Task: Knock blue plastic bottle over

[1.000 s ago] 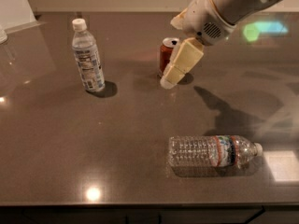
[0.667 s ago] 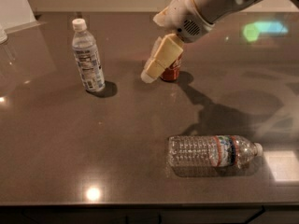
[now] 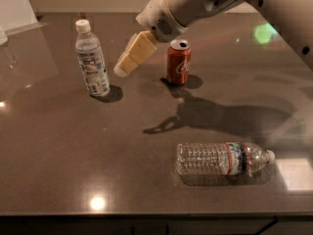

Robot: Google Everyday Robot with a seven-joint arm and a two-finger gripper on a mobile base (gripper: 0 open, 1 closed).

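The blue plastic bottle (image 3: 92, 61) stands upright at the back left of the dark table, with a white cap and a white-and-blue label. My gripper (image 3: 122, 68) hangs in the air just to its right, a small gap from the bottle's body, cream fingers pointing down and left. The arm reaches in from the upper right.
A red soda can (image 3: 178, 62) stands upright right of the gripper. A ribbed clear bottle with a red-banded label (image 3: 222, 158) lies on its side at the front right. The table's front edge (image 3: 146, 213) runs along the bottom.
The gripper has moved left, past the red can, and now sits close beside the blue bottle. The bottle still stands upright. The can and the lying bottle have not moved.
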